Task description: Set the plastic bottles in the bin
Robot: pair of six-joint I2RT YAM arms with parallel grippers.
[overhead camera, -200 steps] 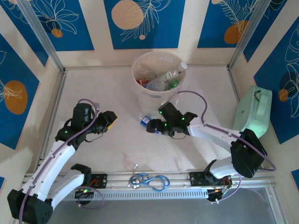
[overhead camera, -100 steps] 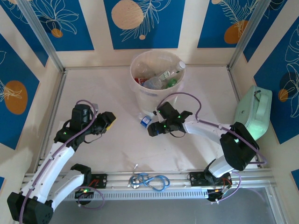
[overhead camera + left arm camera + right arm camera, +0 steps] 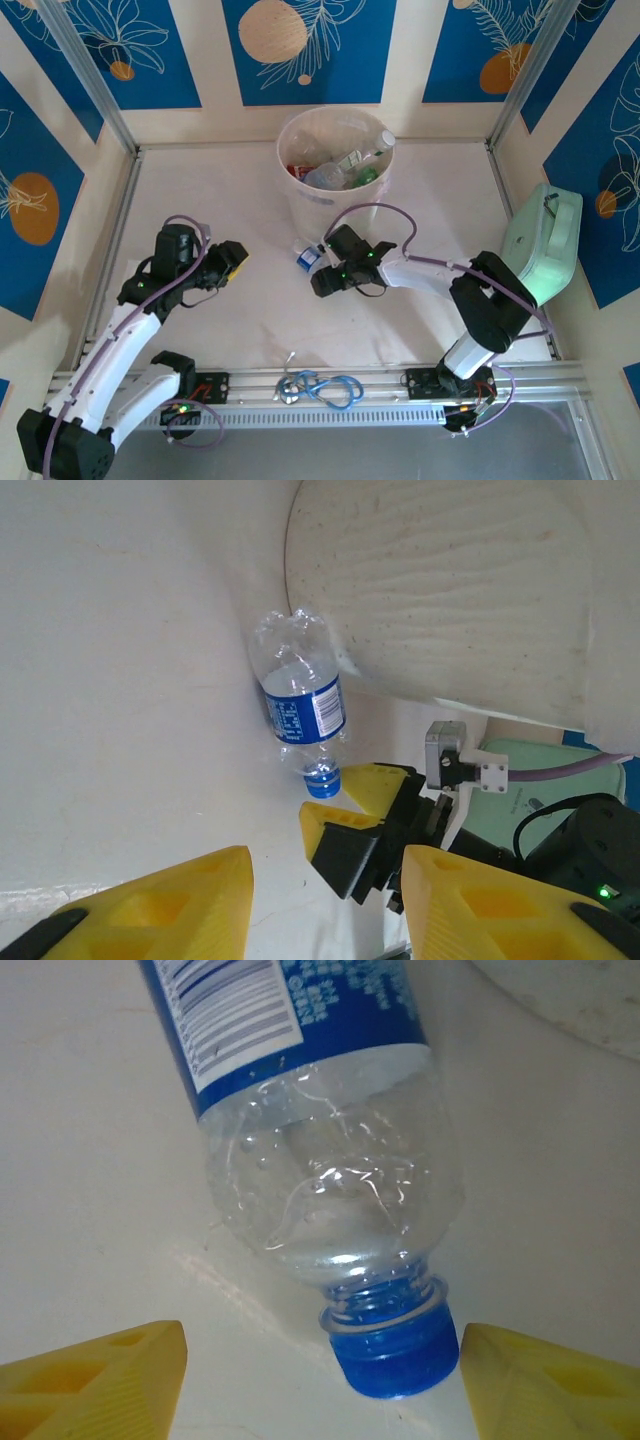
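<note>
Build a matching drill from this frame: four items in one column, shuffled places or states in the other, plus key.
Items
1. clear bottle
2. bin
3. mint-green case
4. right claw

Places or states
A. upright at the far middle of the table, with bottles inside
B. open, one finger on each side of a blue cap
C. lying on its side at the bin's foot
D. at the table's right edge

Pairs: 1-C, 2-A, 3-D, 4-B
</note>
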